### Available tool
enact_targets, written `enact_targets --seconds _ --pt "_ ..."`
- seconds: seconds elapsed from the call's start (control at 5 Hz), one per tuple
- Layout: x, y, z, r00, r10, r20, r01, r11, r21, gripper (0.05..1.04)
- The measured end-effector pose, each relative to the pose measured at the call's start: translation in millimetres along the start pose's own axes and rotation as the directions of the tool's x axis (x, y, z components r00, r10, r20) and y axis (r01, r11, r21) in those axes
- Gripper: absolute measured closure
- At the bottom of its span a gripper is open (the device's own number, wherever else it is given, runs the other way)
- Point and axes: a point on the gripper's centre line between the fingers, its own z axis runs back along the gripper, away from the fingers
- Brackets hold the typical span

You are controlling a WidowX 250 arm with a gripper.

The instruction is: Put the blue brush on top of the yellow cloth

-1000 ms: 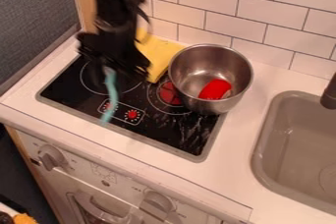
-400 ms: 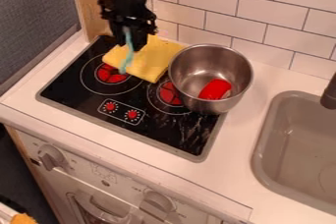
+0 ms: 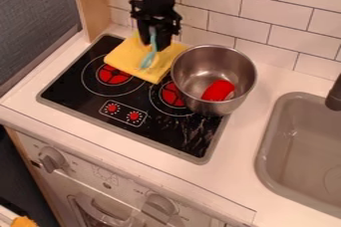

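The black gripper [image 3: 154, 39] hangs at the upper middle of the camera view, over the back part of the yellow cloth, shut on the blue brush. The light blue brush [image 3: 150, 56] hangs down from it, its lower end in front of the cloth's middle; whether it touches the cloth I cannot tell. Spread on the back of the stove, the yellow cloth [image 3: 124, 57] lies left of the metal pot.
A metal pot [image 3: 233, 102] with a red object [image 3: 218, 90] inside stands on the stove [image 3: 100, 89], close to the cloth's right side. The grey sink [image 3: 293, 121] is at the right. A tiled wall [image 3: 266, 12] rises behind the counter.
The gripper has moved back and to the right with the brush in it, from over the stove's left burner to over the cloth. The cloth and pot stay in place.
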Motion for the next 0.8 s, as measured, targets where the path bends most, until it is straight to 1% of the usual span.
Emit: enact_targets --seconds 0.2,0.4,0.6,0.8 --pt "-2 3 1 1.000 -0.015 -0.016 0.015 1.000 0.019 0.257" --pt "-6 3 -3 0.999 -0.002 -0.035 0.003 1.000 0.022 0.072" --pt "-19 -8 6 0.999 0.033 -0.025 -0.033 0.999 -0.007 0.076" --pt "-33 -21 46 0.995 0.064 0.074 -0.064 0.998 -0.011 0.082"
